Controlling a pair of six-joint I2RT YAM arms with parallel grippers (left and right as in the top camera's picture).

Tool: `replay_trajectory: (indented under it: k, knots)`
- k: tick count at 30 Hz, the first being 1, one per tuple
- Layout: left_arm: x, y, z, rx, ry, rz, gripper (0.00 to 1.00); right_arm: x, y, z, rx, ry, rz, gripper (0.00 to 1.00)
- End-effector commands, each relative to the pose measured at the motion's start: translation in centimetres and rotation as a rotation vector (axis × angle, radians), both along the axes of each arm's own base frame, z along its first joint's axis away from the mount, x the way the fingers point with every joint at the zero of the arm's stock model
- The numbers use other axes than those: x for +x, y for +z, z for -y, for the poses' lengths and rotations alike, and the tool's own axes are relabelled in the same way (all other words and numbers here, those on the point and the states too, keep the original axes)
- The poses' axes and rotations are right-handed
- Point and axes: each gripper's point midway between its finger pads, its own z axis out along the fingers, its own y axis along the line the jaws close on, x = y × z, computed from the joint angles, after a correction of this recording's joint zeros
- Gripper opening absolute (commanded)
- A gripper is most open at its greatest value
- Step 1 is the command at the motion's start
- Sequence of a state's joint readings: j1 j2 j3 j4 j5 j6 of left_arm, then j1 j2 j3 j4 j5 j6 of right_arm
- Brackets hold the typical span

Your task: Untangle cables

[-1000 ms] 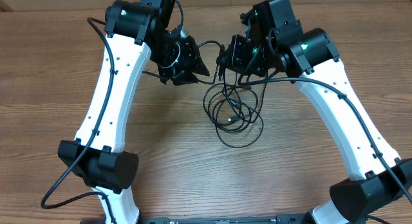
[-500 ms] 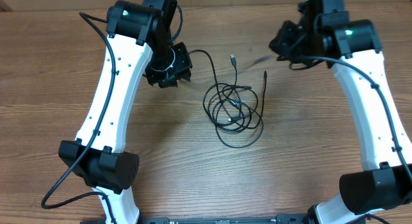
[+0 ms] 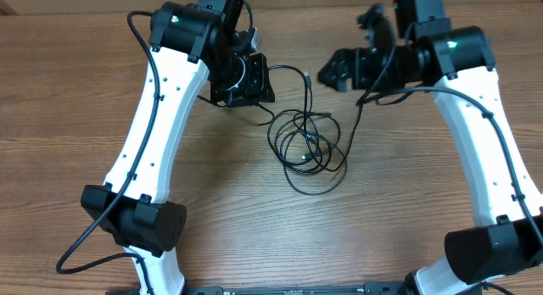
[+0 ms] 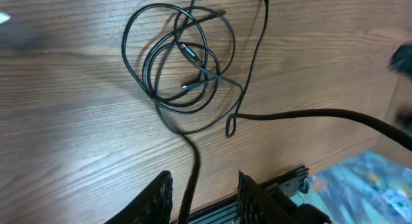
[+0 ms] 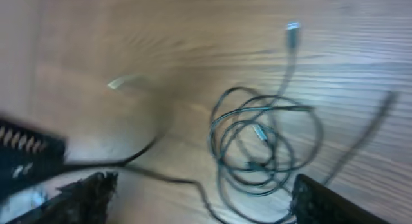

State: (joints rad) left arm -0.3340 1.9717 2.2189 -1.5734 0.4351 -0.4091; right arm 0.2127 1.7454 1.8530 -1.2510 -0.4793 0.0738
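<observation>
Judging progress: barely begun, most of the work left. The cables (image 3: 305, 147) lie on the desk (image 3: 76, 117) as overlapping black loops, just right of the left gripper (image 4: 205, 180) and a little toward the arm bases. Two tails trail free of the coil: one ends in a silvery plug (image 5: 293, 26), the other is a long straight strand (image 4: 257, 50). Core loops cross each other, small plug ends buried inside. The left gripper is partly closed; one cord from the coil is pinched between its fingers. Opposite the left gripper, beyond the coil, the right gripper (image 5: 205, 185) is spread, holding nothing as far as the blurred view shows.
</observation>
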Motion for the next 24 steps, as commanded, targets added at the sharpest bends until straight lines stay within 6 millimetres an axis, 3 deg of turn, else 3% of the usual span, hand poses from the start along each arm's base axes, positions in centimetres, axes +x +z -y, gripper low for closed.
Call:
replay_trajectory:
  k: [1,9,15,20,24]
  knots:
    - [0.1,0.5,0.4,-0.034,0.039,-0.019,0.04,-2.3,1.8,-2.9,0.007,0.257,0.141,0.93]
    - [-1.1,1.1,1.3,-0.113,0.037,-0.091,0.04,-2.4,1.3,-4.5,-0.104,0.344,0.229,0.98]
    - [-2.0,2.2,2.7,-0.21,0.008,-0.136,0.04,-2.0,1.2,-4.8,-0.101,0.345,0.238,0.96]
    - [-2.4,2.8,3.3,-0.266,-0.005,-0.158,0.04,-1.9,0.0,-4.8,-0.109,0.349,0.197,0.75]
    - [-2.2,3.0,3.0,-0.284,0.004,-0.162,0.04,-1.5,-1.1,-4.8,-0.119,0.34,0.165,0.49]
